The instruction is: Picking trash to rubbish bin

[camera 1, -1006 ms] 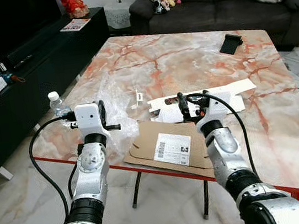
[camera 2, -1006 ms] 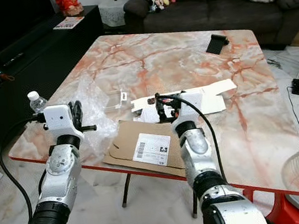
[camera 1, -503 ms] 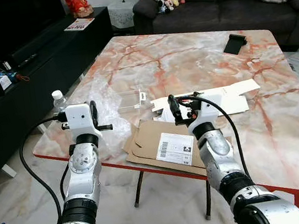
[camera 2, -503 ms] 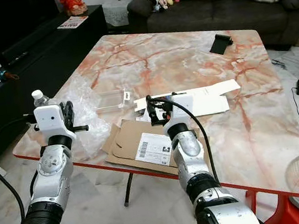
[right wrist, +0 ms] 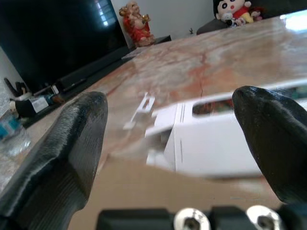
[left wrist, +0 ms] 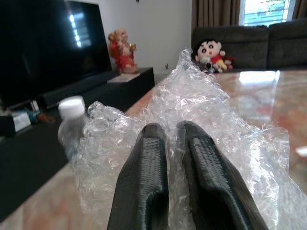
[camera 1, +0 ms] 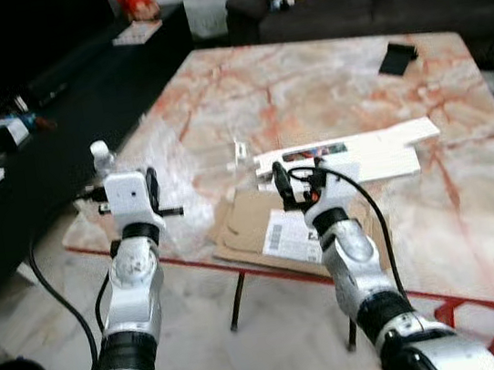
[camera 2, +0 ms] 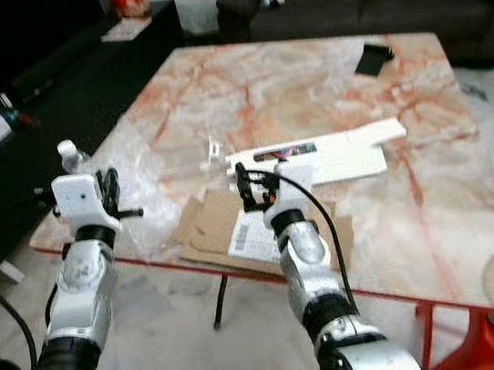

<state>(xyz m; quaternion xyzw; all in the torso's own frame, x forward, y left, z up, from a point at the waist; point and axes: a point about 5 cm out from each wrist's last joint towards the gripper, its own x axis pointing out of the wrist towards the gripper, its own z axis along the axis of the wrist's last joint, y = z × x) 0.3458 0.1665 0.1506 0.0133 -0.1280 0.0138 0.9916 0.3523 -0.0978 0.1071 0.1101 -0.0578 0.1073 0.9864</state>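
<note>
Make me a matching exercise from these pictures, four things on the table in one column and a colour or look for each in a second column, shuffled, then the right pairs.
Things
1. bubble wrap
2. flattened cardboard
3. long flat box
4. water bottle

Looks
A. white, lying beyond the cardboard
B. clear and crinkled, around the left gripper's tips
C. clear with a white cap, near the table edge
D. brown, with a white printed label

Pairs: 1-B, 2-D, 3-A, 4-C
</note>
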